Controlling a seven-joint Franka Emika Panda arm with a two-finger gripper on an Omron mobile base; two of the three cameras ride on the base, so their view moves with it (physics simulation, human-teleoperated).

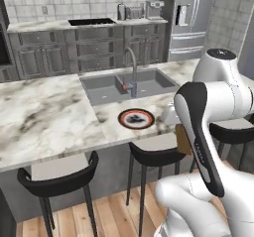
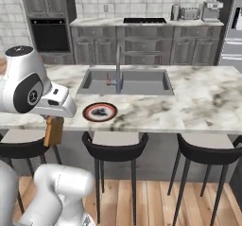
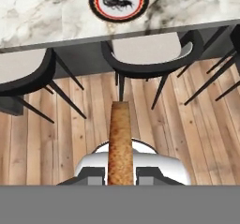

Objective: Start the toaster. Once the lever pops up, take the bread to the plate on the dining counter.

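bread: tan-brown | plate: dark rim, red ring, white centre | dining counter: white-grey marble, dark grey veins

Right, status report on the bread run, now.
Tool shut on the bread, slice edge-on, over the wood floor. Plate ahead on the dining counter, bare. Stools along the counter edge below it.

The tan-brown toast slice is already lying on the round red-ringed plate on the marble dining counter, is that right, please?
Not quite: the tan-brown toast slice is held in the shut pincer, above the wooden floor short of the marble dining counter. The hand view shows the round red-ringed plate with no bread on it.
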